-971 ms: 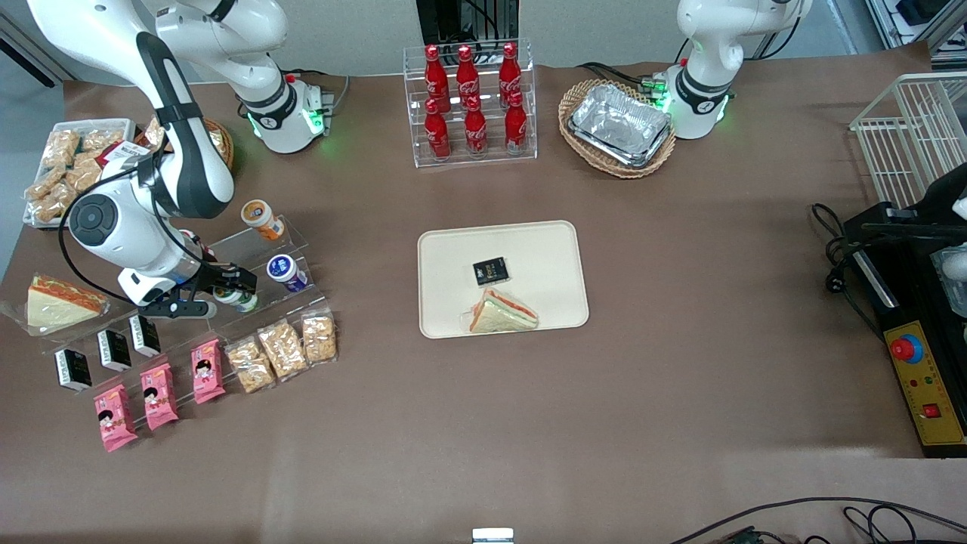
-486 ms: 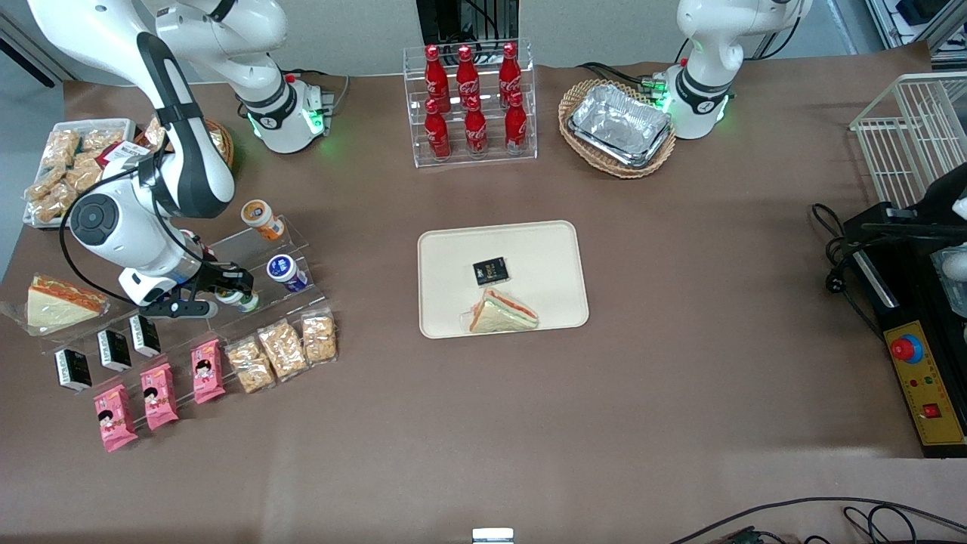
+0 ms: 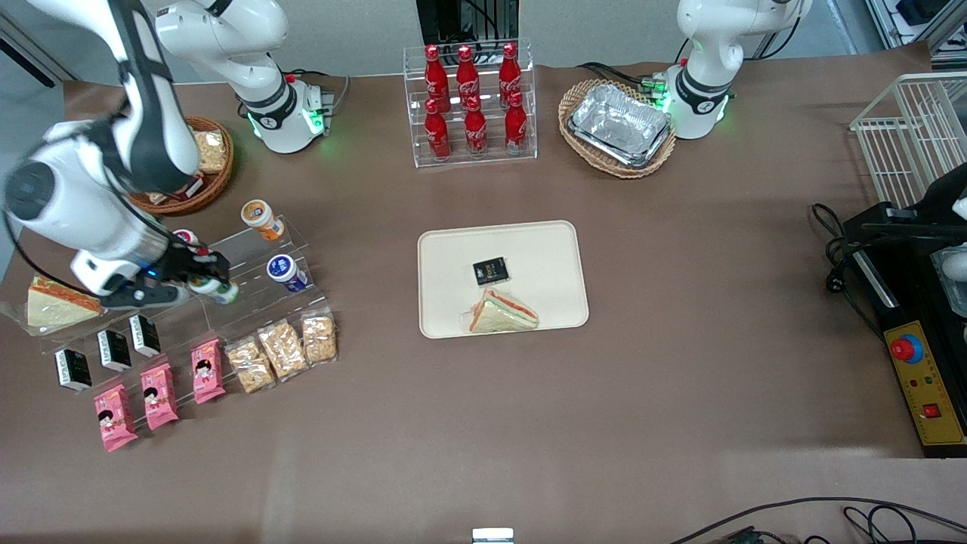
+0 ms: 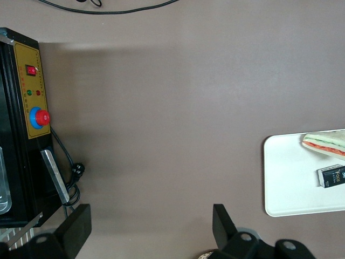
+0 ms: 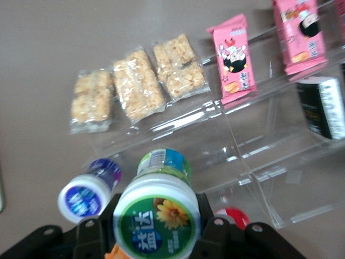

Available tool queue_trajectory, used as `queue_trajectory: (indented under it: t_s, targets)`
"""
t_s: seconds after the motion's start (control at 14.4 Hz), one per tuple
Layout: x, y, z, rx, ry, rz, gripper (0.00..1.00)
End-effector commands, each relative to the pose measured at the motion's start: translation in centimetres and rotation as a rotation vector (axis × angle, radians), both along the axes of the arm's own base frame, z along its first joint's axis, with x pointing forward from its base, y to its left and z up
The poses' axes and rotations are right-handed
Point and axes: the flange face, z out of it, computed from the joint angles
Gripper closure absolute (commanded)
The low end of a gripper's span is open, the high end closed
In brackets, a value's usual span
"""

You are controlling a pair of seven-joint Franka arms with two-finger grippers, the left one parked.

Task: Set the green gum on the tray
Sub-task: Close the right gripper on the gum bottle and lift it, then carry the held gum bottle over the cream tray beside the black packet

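My right gripper (image 3: 205, 282) is shut on the green gum (image 3: 219, 290), a small white bottle with a green lid and a yellow flower mark, and holds it lifted above the clear stepped shelf (image 3: 261, 261). In the right wrist view the gum (image 5: 158, 216) fills the space between the black fingers (image 5: 90, 237). The cream tray (image 3: 453, 302) lies mid-table toward the parked arm's end, with a black packet (image 3: 489, 270) and a sandwich (image 3: 502, 311) on it.
On the shelf stand a blue-lidded bottle (image 3: 285, 272), an orange-lidded bottle (image 3: 261, 217) and a red-lidded one (image 3: 184, 237). Granola packs (image 3: 283, 347), pink packs (image 3: 159, 393) and black boxes (image 3: 113, 349) lie nearer the camera. A wicker basket (image 3: 193, 196) and a sandwich (image 3: 57, 302) sit nearby.
My gripper has risen, carrying the green gum up off the shelf. The arm is still over the shelf.
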Motion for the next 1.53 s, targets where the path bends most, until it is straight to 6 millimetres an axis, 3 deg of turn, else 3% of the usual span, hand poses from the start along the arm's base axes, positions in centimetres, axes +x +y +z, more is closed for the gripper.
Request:
queue_trajectory:
  t_s: [0.0, 0.14, 0.35, 0.76, 0.9, 1.11, 1.25, 1.46]
  targets:
    - [1.0, 0.1, 8.7, 0.013, 0.048, 0.021, 0.7]
    - [0.9, 0.9, 12.0, 0.025, 0.065, 0.026, 0.72]
    - [0.7, 5.4, 15.3, 0.011, 0.058, -0.008, 0.73]
    - [-2.1, 19.8, 16.6, 0.032, 0.065, -0.162, 0.74]
    - [-3.4, 25.0, 15.7, 0.032, 0.081, -0.2, 0.74]
    - [-3.8, 30.7, 13.6, 0.067, 0.066, -0.222, 0.74]
    - [-3.7, 33.7, 10.6, 0.082, 0.082, -0.247, 0.74]
    - [-4.9, 37.6, 4.6, 0.08, 0.085, -0.227, 0.74]
